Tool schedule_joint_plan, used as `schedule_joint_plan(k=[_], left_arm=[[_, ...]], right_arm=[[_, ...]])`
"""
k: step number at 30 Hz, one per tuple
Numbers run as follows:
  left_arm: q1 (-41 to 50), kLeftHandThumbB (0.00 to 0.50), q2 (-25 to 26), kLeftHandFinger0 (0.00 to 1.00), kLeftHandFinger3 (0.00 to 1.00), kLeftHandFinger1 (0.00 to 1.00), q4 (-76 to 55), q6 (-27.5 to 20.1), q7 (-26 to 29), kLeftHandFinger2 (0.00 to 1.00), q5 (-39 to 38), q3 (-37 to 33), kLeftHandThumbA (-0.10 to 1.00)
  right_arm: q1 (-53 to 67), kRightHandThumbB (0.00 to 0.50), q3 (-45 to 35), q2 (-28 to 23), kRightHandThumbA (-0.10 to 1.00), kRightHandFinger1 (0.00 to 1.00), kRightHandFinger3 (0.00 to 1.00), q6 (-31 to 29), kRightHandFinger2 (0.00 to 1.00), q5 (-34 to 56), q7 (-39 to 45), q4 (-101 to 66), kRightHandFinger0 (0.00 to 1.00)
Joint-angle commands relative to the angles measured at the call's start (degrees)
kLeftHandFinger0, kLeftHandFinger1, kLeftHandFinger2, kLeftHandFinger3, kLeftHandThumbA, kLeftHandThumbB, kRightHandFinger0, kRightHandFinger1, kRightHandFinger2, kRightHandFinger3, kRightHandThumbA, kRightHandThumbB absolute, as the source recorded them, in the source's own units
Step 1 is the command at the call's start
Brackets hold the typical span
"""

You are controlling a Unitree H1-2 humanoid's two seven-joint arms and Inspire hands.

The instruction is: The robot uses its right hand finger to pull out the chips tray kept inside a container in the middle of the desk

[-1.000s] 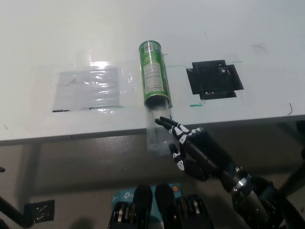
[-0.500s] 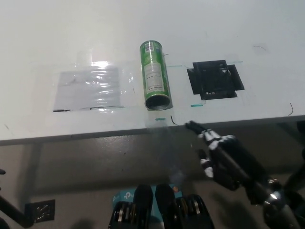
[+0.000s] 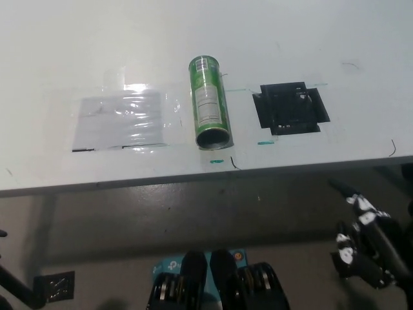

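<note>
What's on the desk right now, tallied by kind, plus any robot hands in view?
Green chip container, lying on its side: 1
Clear plastic sheet: 1
Black tape patch: 1
Right hand, below the desk edge: 1
Total: 4

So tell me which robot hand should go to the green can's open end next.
The right robot hand. It hangs below the desk edge at lower right, and the green can lies with its open mouth turned toward that edge. The left robot hand is out of view.
</note>
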Motion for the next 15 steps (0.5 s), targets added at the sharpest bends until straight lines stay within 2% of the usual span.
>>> schedule_joint_plan(k=[1, 3, 8, 12, 13, 14, 15], left_arm=[[0.2, 0.0, 0.85, 0.06, 0.29, 0.03, -0.85, -1.28, 0.53, 0.1, 0.53, 0.76, -0.1], [0.23, 0.0, 0.87, 0.07, 0.29, 0.03, -0.68, -1.59, 0.51, 0.11, 0.6, 0.77, -0.1], [0.17, 0.0, 0.75, 0.03, 0.3, 0.0, -0.26, -2.1, 0.25, 0.09, -0.12, 1.03, -0.08], [0.26, 0.0, 0.86, 0.04, 0.29, 0.01, -0.27, -2.41, 0.16, 0.09, 0.14, 0.9, -0.08], [0.12, 0.0, 0.53, 0.04, 0.3, 0.01, 0.0, -2.16, 0.36, 0.11, 0.05, 0.85, -0.08], [0.12, 0.0, 0.6, 0.04, 0.3, 0.01, 0.17, -2.62, 0.31, 0.11, 0.26, 0.78, -0.07], [0.12, 0.0, 0.6, 0.04, 0.3, 0.01, 0.19, -2.7, 0.29, 0.11, 0.29, 0.78, -0.07]], right_arm=[[3.12, 0.262, -3.71, 2.5, -0.1, 0.0, 1.0, -1.13, 1.0, 5.68, -4.4, -0.84, 0.0], [3.54, 0.271, -4.76, 3.42, -0.1, 0.0, 1.0, -2.83, 1.0, 6.33, -5.51, 0.89, 0.0], [5.27, 0.224, -8.7, 6.46, -0.1, 0.1, 1.0, -6.97, 1.0, 9.69, -8.82, 7.88, 0.06], [4.79, 0.222, -12.09, 9.2, -0.1, 0.09, 1.0, -7.96, 1.0, 13.1, -11.05, 13.47, 0.03], [4.02, 0.221, -13.51, 10.19, -0.1, 0.04, 1.0, -7.27, 1.0, 14.74, -11.77, 15.31, 0.0], [3.49, 0.202, -14.57, 11.23, -0.1, 0.04, 1.0, -7.22, 1.0, 16.39, -12.24, 17.33, 0.02], [3.42, 0.204, -14.76, 11.37, -0.1, 0.04, 1.0, -7.35, 1.0, 16.5, -12.17, 17.54, 0.02]])
